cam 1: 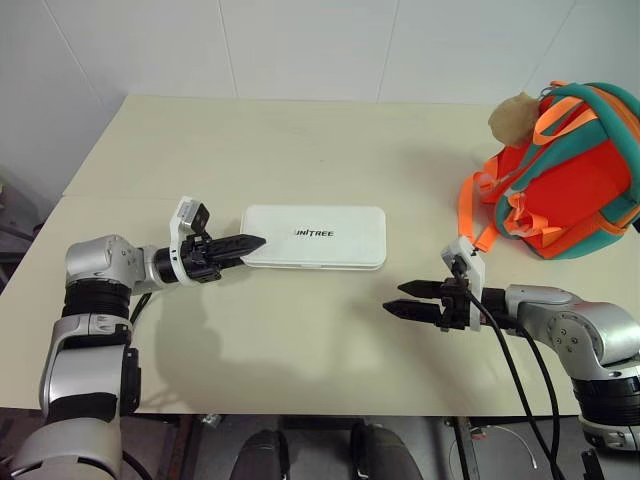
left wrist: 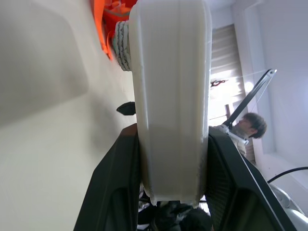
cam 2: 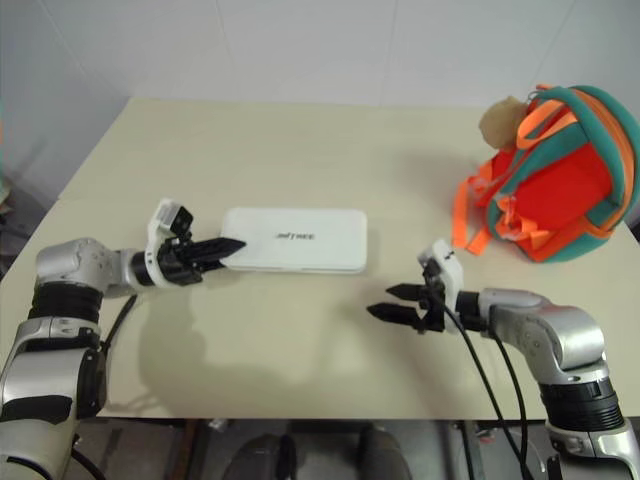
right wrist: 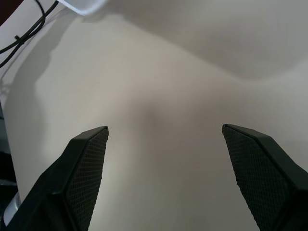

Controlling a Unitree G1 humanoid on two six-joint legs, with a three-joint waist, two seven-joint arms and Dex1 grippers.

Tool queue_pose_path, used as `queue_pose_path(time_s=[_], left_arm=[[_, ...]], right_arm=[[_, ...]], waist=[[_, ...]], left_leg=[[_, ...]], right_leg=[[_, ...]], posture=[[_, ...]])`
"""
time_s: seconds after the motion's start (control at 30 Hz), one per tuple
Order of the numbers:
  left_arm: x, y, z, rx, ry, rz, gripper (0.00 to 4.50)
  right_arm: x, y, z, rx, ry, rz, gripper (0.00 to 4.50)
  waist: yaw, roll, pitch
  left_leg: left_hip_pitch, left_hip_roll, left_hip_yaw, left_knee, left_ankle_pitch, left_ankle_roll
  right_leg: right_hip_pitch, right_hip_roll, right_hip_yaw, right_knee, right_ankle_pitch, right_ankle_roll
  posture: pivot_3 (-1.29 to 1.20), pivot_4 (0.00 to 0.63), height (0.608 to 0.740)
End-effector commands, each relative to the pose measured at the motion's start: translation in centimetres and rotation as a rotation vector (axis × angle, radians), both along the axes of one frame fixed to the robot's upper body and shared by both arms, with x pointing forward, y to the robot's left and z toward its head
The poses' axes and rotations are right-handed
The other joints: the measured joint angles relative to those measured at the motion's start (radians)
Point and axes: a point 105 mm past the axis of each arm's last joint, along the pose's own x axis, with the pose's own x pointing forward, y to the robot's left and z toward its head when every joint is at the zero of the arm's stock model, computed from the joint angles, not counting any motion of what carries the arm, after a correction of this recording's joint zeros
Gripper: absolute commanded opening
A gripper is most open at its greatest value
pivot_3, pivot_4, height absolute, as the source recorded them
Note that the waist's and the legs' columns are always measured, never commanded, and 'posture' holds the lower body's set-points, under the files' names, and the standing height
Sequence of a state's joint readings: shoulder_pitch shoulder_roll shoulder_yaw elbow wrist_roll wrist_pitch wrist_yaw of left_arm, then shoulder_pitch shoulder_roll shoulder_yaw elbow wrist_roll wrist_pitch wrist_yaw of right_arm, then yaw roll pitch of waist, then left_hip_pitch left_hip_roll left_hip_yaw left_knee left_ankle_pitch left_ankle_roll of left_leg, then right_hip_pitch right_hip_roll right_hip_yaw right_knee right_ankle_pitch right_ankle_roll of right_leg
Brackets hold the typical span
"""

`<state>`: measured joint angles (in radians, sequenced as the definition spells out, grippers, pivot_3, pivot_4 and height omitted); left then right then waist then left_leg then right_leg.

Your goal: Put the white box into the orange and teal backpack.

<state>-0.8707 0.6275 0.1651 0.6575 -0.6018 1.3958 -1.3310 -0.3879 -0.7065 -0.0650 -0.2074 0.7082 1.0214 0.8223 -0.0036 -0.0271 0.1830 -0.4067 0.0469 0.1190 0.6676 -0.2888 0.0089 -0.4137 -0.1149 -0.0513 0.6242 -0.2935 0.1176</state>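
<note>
Cream table point(cam 1: 300, 150) — backpack point(cam 1: 575, 185) (box point(cam 1: 315, 237))

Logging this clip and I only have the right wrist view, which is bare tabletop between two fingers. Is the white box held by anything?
Observer: Yes. The left hand is shut on the white box at its end, fingers either side of its edge.
Operator: And the right hand?
Observer: The right hand is open above the table, apart from the box, nearer the robot than the box's other end.
Operator: Where is the bag?
Observer: The orange and teal backpack stands at the table's far right, well apart from the box, with a tan pom-pom at its top.
</note>
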Motion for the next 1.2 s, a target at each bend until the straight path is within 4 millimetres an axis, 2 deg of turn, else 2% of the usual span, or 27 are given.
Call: queue_pose_path(time_s=[0.03, 0.27, 0.47, 0.6, 0.77, 0.97, 1.1, 1.2], left_arm=[[-0.6, -0.2, 1.8, -0.072, -0.055, 0.0, 1.38], [-1.3, -0.6, 2.3, -0.115, -0.073, 0.033, 1.38], [-2.0, -1.5, 2.9, -0.147, -0.106, 0.051, 1.38], [-2.3, -1.9, 2.9, -0.146, -0.116, 0.048, 1.38], [-2.2, -1.5, 3.1, -0.155, -0.112, 0.06, 1.38], [-2.3, -1.2, 3.1, -0.134, -0.101, 0.037, 1.38], [-2.1, -1.1, 3.5, -0.133, -0.106, 0.023, 1.38], [-2.0, -1.0, 3.5, -0.132, -0.108, 0.018, 1.38]], right_arm=[[0.8, -1.2, 1.9, -0.009, -0.111, -0.062, 4.5], [2.5, -3.0, 3.2, -0.053, -0.26, -0.215, 4.5], [4.7, -5.4, 4.9, -0.18, -0.452, -0.435, 4.5], [5.5, -6.5, 5.5, -0.281, -0.576, -0.523, 4.5], [5.8, -8.9, 8.0, -0.277, -0.706, -0.716, 4.5], [5.6, -11.4, 10.1, -0.245, -0.762, -0.895, 4.5], [5.9, -13.9, 10.1, -0.241, -0.746, -1.047, 4.5], [6.0, -14.4, 9.8, -0.223, -0.729, -1.091, 4.5]], waist=[[0.0, 0.0, 0.0], [0.0, 0.0, 0.0], [0.0, 0.0, 0.0], [0.0, 0.0, 0.0], [-0.001, 0.0, 0.0], [-0.001, 0.0, 0.0], [-0.002, 0.0, 0.0], [-0.003, 0.0, 0.0]], left_leg=[[0.0, 0.0, 0.0, 0.0, 0.0, 0.0], [0.0, 0.0, 0.0, 0.0, 0.0, 0.0], [0.0, 0.0, 0.0, 0.0, 0.001, -0.002], [0.001, 0.0, 0.0, 0.0, 0.002, -0.003], [0.001, 0.0, 0.0, -0.001, 0.002, -0.004], [0.001, 0.0, 0.0, -0.001, 0.003, -0.005], [0.002, 0.0, 0.0, -0.001, 0.003, -0.005], [0.002, 0.0, 0.0, -0.001, 0.003, -0.006]], right_leg=[[0.0, 0.0, 0.0, 0.0, 0.0, 0.0], [0.0, 0.0, 0.0, 0.0, 0.0, 0.0], [0.0, 0.0, 0.001, 0.001, 0.0, 0.0], [0.0, 0.0, 0.001, 0.001, 0.0, 0.0], [0.0, 0.0, 0.001, 0.001, 0.0, 0.0], [0.0, 0.0, 0.001, 0.001, 0.0, 0.0], [0.0, 0.0, 0.001, 0.001, 0.0, 0.0], [0.0, 0.0, 0.001, 0.001, 0.0, 0.0]], posture=[[0.0, 0.15, 0.74], [0.0, 0.15, 0.74], [0.0, 0.15, 0.74], [0.0, 0.15, 0.74], [0.0, 0.15, 0.74], [0.0, 0.15, 0.74], [0.0, 0.15, 0.74], [0.0, 0.15, 0.74]])
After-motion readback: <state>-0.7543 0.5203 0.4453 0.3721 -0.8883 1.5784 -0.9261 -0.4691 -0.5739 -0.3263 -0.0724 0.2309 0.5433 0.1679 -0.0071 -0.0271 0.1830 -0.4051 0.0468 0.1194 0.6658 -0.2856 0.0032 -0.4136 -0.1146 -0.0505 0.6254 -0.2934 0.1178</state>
